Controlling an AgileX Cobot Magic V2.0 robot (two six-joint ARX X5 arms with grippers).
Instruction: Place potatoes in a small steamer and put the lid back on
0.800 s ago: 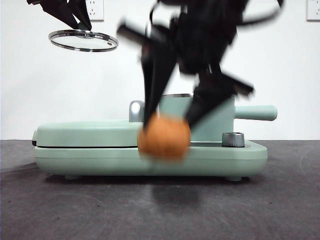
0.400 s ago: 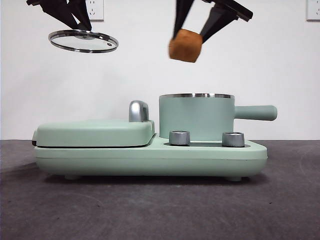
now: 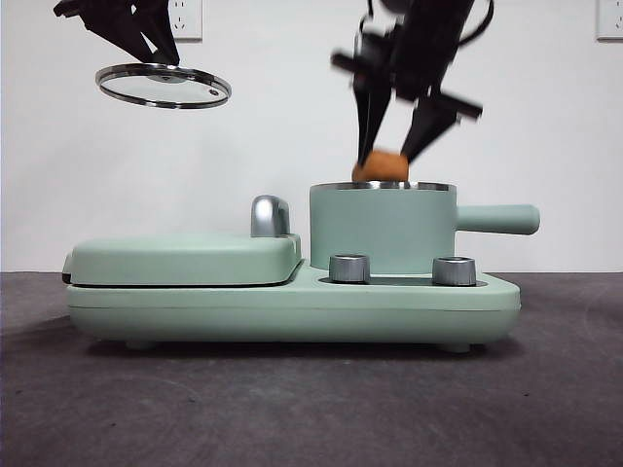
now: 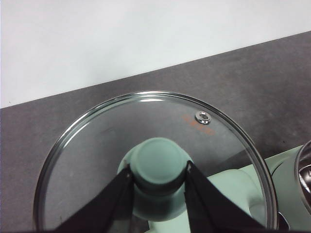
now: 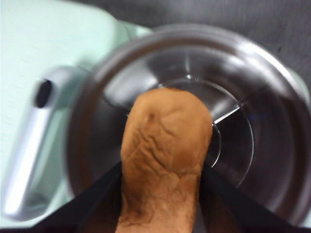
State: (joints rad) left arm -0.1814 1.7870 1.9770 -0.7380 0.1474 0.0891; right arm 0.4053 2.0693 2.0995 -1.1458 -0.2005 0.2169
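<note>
- Right now the right pincer (image 3: 394,146) hangs directly over the small steamer (image 3: 382,229), its two black jaws clamped on the sides of the potato (image 3: 381,167).
- From the front, the potato's lower part sits just at the steamer's steel rim, with only its orange-brown top showing above the rim; I cannot tell whether it touches the pot.
- Seen from the right wrist, the potato (image 5: 164,160) fills the gap between the jaws, its wrinkled skin facing the camera, and the steamer's shiny steel inside (image 5: 238,111) lies open behind it.
- High up and well apart from the steamer, the left pincer (image 3: 146,44) holds the lid (image 3: 164,86) in the air, slightly tilted, above the flat griddle lid (image 3: 185,258).
- From the left wrist, the jaws are closed on either side of the lid's mint-green knob (image 4: 159,162), and the clear glass disc (image 4: 97,160) with its steel rim spreads around it.
- Below, the mint-green cooker base (image 3: 292,311) rests on the dark surface (image 3: 311,409), with two chrome dials (image 3: 349,269) at its front.
- Beside the griddle lid stands its chrome handle (image 3: 270,216), just next to the steamer's wall.
- Pointing away from the griddle, the steamer's straight side handle (image 3: 498,219) sticks out level.
</note>
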